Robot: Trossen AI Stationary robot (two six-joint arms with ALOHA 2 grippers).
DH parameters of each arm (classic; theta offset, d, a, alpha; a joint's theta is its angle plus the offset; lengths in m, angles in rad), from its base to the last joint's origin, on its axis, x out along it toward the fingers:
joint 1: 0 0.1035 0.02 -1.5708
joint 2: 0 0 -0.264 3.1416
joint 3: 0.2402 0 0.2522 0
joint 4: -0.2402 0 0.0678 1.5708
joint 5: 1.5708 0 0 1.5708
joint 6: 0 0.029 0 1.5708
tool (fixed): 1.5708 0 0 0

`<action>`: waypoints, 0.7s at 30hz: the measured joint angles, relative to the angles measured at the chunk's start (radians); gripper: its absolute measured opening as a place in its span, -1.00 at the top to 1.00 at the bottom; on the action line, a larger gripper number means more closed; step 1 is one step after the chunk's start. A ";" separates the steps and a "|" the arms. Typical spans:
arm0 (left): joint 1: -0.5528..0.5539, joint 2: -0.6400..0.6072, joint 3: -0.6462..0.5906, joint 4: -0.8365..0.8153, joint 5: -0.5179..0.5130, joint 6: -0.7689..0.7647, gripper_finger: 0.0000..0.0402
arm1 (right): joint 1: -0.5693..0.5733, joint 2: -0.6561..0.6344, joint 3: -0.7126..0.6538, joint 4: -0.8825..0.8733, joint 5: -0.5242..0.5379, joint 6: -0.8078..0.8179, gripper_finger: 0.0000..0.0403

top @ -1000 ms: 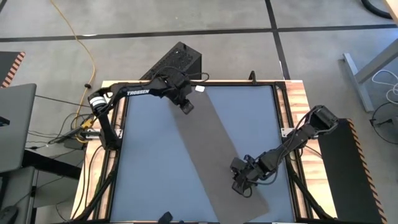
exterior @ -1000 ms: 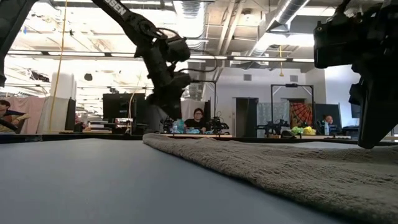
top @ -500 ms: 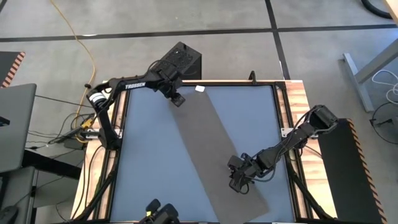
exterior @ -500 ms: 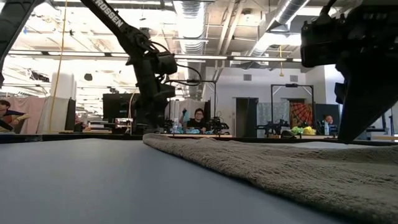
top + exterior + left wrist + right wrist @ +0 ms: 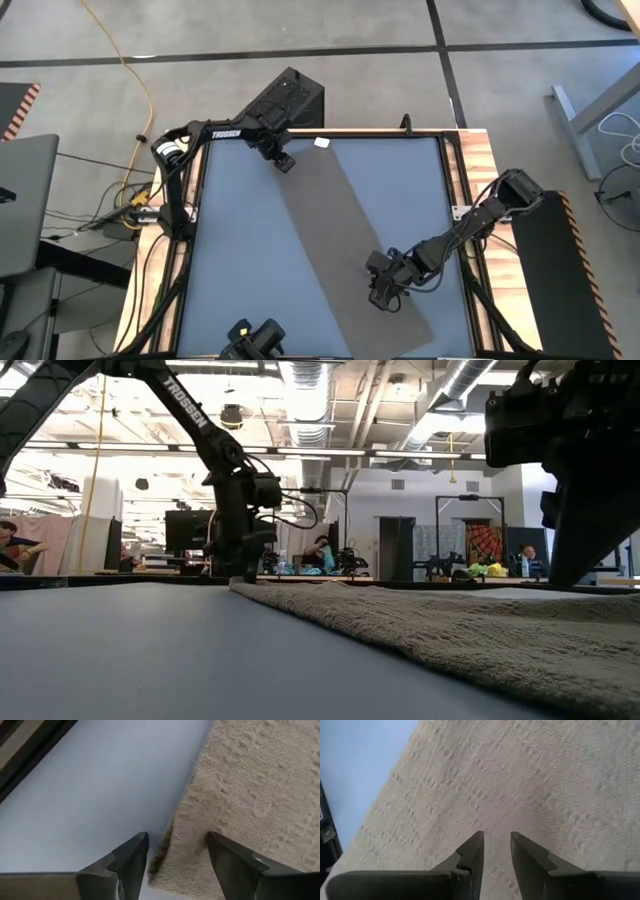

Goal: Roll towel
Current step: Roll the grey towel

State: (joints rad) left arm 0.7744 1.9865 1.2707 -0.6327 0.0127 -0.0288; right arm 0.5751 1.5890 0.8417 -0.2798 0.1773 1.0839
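I have the towel lying flat and unrolled on the blue-grey table, a long strip running diagonally from the far-left corner area down toward the near right. Its small white tag sits at the far end.

It looks soft and limp with a nubbly weave, light enough to drag across the table if pushed, so I judge it will buckle rather than turn over cleanly unless an edge is pinched and lifted first. The far-left corner is the natural place to take hold.

My left gripper is at exactly that corner. In the left wrist view its fingers are apart and straddle the towel's frayed corner, one over bare table, the other over cloth; nothing is pinched yet.

My right gripper hovers over the towel near its near-right end. Its fingers are parted only slightly, with plain weave below and no edge between them.

I cannot tell whether either set of fingertips touches the cloth. The towel's nearest end is cut off at the bottom of the high view, and in the low view the right arm is a dark blocked shape.
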 joint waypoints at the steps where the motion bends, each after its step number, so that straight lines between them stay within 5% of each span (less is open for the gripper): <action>1: -0.001 0.002 0.000 -0.010 -0.015 0.005 0.06 | 0.000 0.000 0.000 0.002 -0.009 0.000 0.39; 10: 0.002 0.005 0.000 -0.045 -0.051 0.070 0.93 | -0.011 0.000 0.000 -0.004 -0.022 -0.019 0.39; 17: 0.001 -0.038 -0.007 -0.075 -0.084 0.081 0.99 | -0.044 0.000 0.000 -0.002 -0.058 -0.052 0.39; 21: 0.002 -0.090 -0.013 -0.143 -0.196 0.104 0.99 | -0.084 0.000 0.000 -0.002 -0.071 -0.120 0.39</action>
State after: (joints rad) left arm 0.7760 1.8960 1.2575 -0.7759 -0.1834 0.0749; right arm 0.4915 1.5890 0.8417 -0.2822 0.1067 0.9637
